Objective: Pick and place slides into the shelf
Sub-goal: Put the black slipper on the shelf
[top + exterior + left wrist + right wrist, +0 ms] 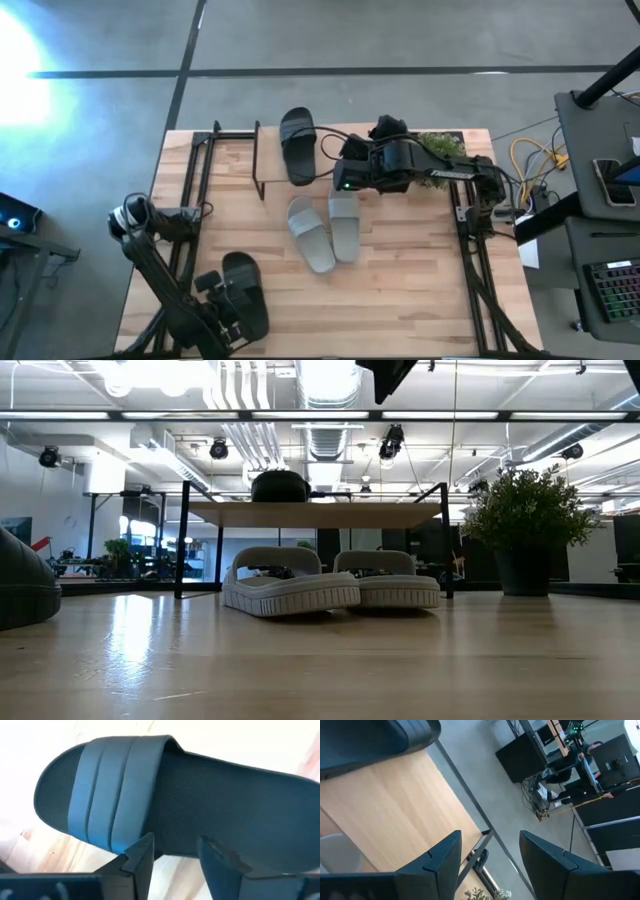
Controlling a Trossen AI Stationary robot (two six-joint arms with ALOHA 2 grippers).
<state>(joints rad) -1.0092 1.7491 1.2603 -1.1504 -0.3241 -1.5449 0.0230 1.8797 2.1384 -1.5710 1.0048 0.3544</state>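
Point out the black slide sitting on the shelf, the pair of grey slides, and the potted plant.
Black open-toed slide on the shelf (297, 143): high view, on its strap.
Two light grey slides on the wooden tabletop (290, 590): low view, on the nearer one's sole edge.
Green potted plant (525, 510): low view, on its foliage.

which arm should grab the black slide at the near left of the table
Left. The left gripper hovers open right over that black slide, fingers at its edge. The right gripper is far off beside the shelf.
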